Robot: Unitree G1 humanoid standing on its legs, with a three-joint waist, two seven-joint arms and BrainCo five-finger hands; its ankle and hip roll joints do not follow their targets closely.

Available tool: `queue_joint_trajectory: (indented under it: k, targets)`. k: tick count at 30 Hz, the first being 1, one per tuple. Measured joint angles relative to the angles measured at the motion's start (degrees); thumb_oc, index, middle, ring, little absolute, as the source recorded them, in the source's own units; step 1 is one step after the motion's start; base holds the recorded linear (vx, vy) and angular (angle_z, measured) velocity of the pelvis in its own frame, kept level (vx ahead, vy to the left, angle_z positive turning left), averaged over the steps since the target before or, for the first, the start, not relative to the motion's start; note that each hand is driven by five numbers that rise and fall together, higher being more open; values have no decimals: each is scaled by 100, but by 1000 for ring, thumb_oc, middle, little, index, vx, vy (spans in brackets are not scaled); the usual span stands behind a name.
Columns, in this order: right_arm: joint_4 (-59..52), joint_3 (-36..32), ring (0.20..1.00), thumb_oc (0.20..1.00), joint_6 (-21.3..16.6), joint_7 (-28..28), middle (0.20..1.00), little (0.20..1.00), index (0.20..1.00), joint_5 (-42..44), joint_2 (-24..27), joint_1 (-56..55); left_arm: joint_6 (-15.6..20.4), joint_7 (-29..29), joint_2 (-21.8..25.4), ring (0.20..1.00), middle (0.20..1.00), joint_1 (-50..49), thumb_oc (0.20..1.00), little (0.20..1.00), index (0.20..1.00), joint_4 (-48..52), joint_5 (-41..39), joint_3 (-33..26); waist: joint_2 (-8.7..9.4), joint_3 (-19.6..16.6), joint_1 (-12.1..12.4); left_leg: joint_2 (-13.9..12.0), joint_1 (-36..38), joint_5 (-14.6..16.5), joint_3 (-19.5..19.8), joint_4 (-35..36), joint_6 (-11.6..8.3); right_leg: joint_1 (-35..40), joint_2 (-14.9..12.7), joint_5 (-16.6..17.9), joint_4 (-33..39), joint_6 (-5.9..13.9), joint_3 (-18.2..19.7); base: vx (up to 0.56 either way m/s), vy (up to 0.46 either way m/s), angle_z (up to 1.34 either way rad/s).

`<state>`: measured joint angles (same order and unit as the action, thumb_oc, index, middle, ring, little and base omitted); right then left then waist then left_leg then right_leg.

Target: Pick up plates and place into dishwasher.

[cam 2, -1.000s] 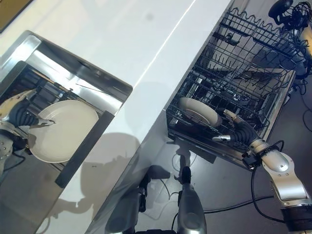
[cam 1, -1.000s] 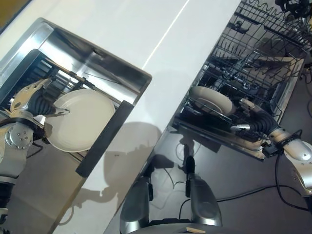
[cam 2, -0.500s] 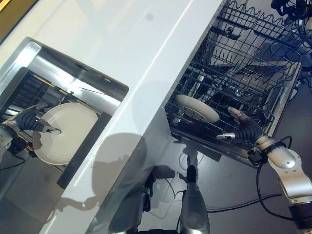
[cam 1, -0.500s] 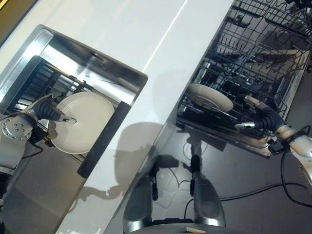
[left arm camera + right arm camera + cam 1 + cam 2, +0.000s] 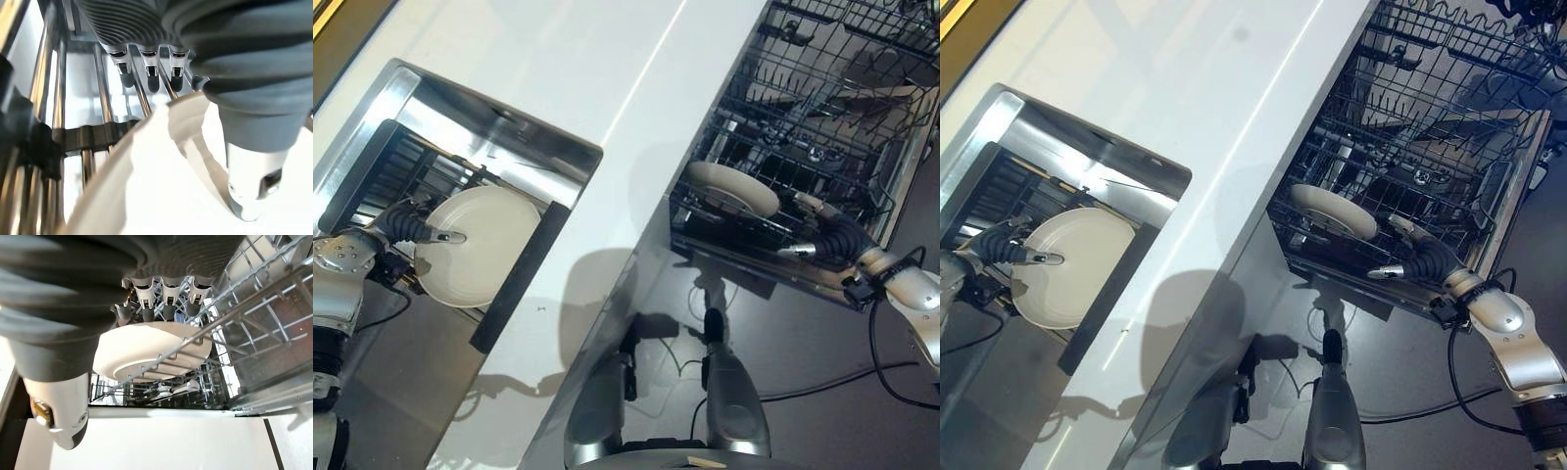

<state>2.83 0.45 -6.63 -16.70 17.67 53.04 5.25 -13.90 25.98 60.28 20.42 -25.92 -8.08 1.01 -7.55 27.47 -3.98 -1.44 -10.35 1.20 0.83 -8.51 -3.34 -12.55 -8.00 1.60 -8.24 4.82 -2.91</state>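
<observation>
Left hand (image 5: 406,225) is open around the sink plate's rim – its underside hidden – right hand (image 5: 832,240) fingers spread, empty.

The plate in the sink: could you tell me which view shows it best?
The left eye view: the whole plate shows in the sink, with the left hand at its rim. The right eye view shows much the same. The left wrist view shows just its rim, between thumb and fingers.

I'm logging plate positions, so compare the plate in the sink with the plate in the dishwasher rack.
The sink plate lies face up on the sink's rack of bars, while the rack plate sits tilted among the dishwasher's wires. The left hand is open around the sink plate's rim; the right hand is beside the rack plate, fingers apart from it. Both are round and cream-white.
</observation>
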Motion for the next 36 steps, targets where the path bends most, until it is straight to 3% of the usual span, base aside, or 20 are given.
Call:
queue_joint_trajectory:
  k: [6,14,15,16,17,18,19,36]
  targets:
    - [11,76,1000,1000,-2,35,1000,1000,1000,2,9,41,-24,909,224,1000,1000,0,1000,1000,1000,2,-985,83,-1,0,29,19,84,-11,1,84,13,56,-18,-4,21,14,-6,9,15,1]
    - [14,314,1000,1000,-66,236,1000,1000,1000,120,179,142,-50,1033,436,1000,1000,11,1000,1000,1000,2,-1655,289,6,4,33,17,100,-12,46,86,14,137,-18,-4,62,14,-74,-20,-48,4]
    - [9,338,1000,1000,-66,251,1000,1000,1000,182,204,143,-51,1037,452,922,922,11,922,922,922,3,-1724,314,10,5,32,18,101,-12,56,86,14,149,-17,-4,69,14,-78,-29,-54,6]
    - [4,353,1000,1000,-66,280,1000,1000,1000,222,212,138,-51,1037,492,730,730,11,730,730,730,13,-1784,342,17,10,32,18,100,-12,66,87,14,161,-17,-3,86,15,-83,-18,-33,7]
    - [4,357,1000,1000,-67,301,1000,1000,1000,227,213,123,-51,1039,533,730,730,11,730,730,730,36,-1817,377,21,12,25,20,103,-12,83,90,14,181,-17,-2,106,16,-91,-15,-27,6]
    - [4,369,1000,1000,-67,333,1000,1000,1000,228,213,119,-51,1040,574,401,401,11,401,401,401,63,-1844,413,30,15,28,20,108,-12,86,97,14,186,-17,-2,111,16,-94,-10,-21,5]
    - [4,380,1000,1000,-80,345,1000,1000,1000,229,212,123,-46,1039,606,200,200,14,200,200,200,68,-1855,427,36,18,30,19,107,-12,89,103,14,186,-16,-2,116,16,-97,0,0,0]
    - [3,408,1000,1000,-129,419,1000,1000,1000,395,207,119,-52,1193,885,200,200,-7,200,200,200,225,-1980,452,202,38,46,4,183,-12,113,171,13,341,-10,0,247,15,-193,-1,-5,1]
